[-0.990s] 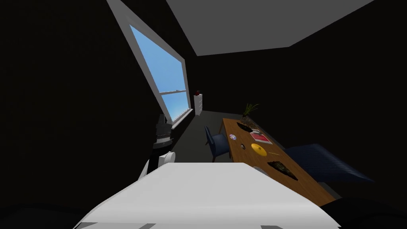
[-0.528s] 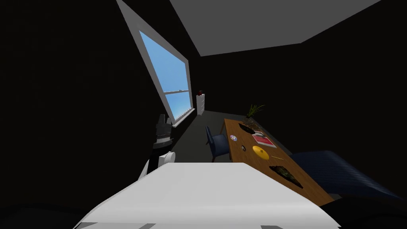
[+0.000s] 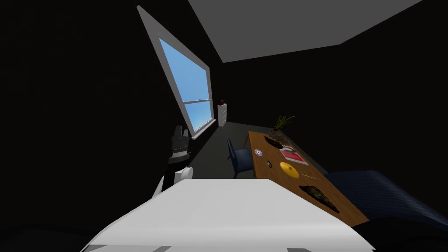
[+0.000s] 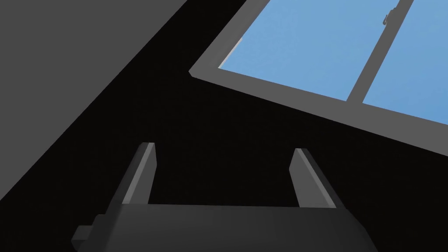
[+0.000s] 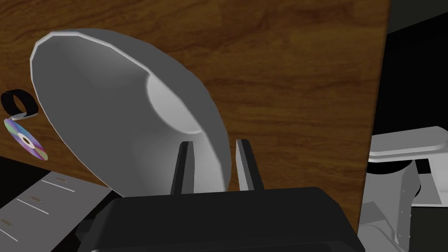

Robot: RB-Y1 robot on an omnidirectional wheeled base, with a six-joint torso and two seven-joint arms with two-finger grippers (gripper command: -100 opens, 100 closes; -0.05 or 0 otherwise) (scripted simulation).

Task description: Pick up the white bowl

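the right gripper (image 5: 214, 168) is pinched narrow on the rim of the plain white round bowl (image 5: 118, 109): one thin grey finger (image 5: 183, 168) lies inside the wall and the other outside, pressing it between them. the bowl is roughly upright, its mouth facing up, over the brown wood-grain table (image 5: 284, 78) (whether its base touches the wood i cannot tell). it sits close to two of the table's edges, and past one of them is a black area. a shiny rainbow disc (image 5: 25, 141) and a small black ring (image 5: 17, 103) lie just beside the bowl, near the other edge.

the head view gives the table's whole length. a flat yellow round plate (image 3: 289, 169) lies mid-table, a red book (image 3: 292, 155) by the far long edge, a dark flat heap (image 3: 318, 195) toward the near end and a green potted plant (image 3: 282, 122) at the far end. a blue chair (image 3: 239, 158) stands at the window-side edge, with bare dark floor (image 3: 214, 144) beyond it.

the left gripper (image 3: 180, 131) hangs raised, well off the table, fingers spread wide on nothing.
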